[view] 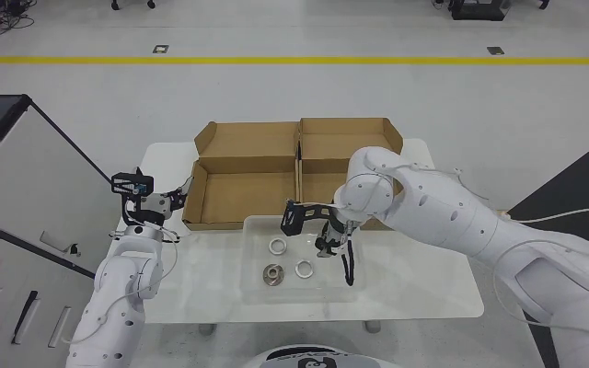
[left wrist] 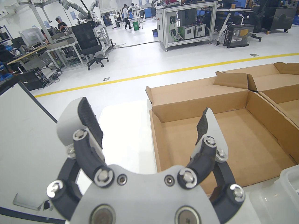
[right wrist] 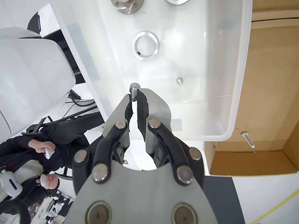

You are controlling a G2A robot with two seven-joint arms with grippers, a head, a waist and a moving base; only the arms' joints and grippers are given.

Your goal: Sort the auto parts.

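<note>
Right tool (right wrist: 135,97) pinches a bolt (right wrist: 133,89) by its thread end, above the clear bin (right wrist: 243,47). It's a thin hold, so lift straight, carry slowly to the cardboard box (right wrist: 268,82) where a second bolt (right wrist: 248,139) lies, and release low. Left tool (left wrist: 146,115) is spread, idle.

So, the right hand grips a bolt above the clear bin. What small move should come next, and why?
Probably lift the right hand a little and carry the gripped bolt toward the cardboard box, since the other bolt already lies there.
</note>
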